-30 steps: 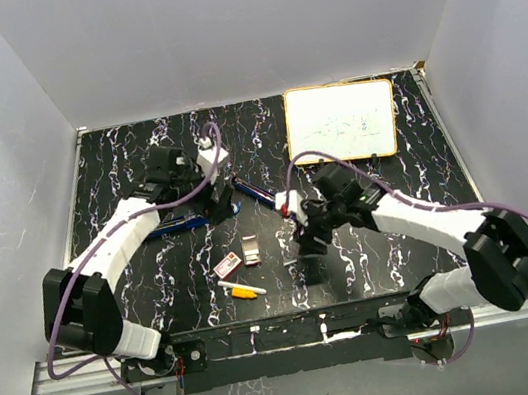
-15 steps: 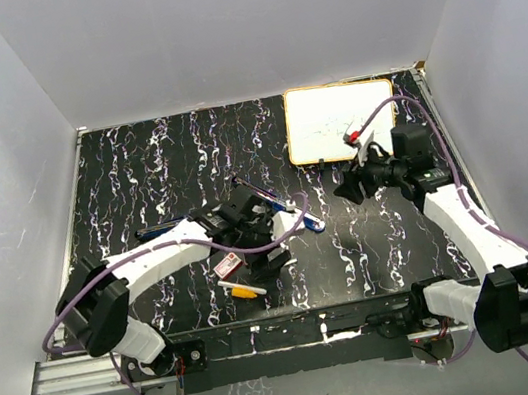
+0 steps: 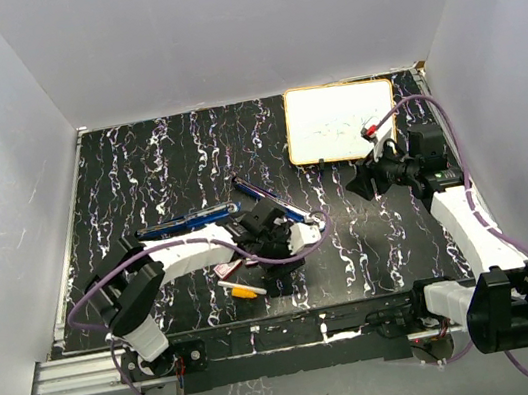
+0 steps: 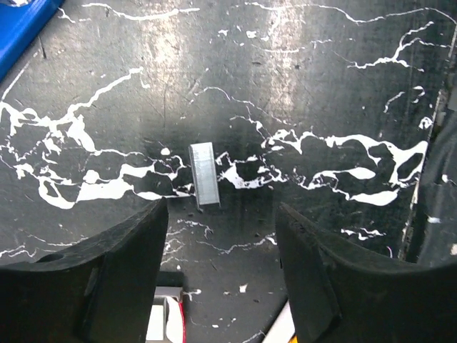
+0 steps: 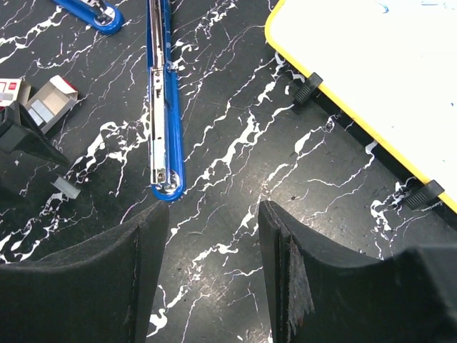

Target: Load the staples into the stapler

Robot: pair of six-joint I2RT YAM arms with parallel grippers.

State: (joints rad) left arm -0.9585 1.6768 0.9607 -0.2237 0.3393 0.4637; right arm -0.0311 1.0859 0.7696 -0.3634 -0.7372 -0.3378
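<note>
Only a blue corner of the stapler [image 4: 18,28] shows at the left wrist view's far-left edge. From above, the left gripper [image 3: 276,254] covers the staple strip [image 4: 203,174]. The whiteboard [image 3: 341,122] scribbles seem too small to read.

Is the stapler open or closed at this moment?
Open. The stapler lies spread on the table, its metal channel facing up and its other blue half angled away from it.

Stapler [image 5: 166,143] blue, staples [image 4: 203,175] silvery-grey, table [image 4: 285,71] black with white veining.
</note>
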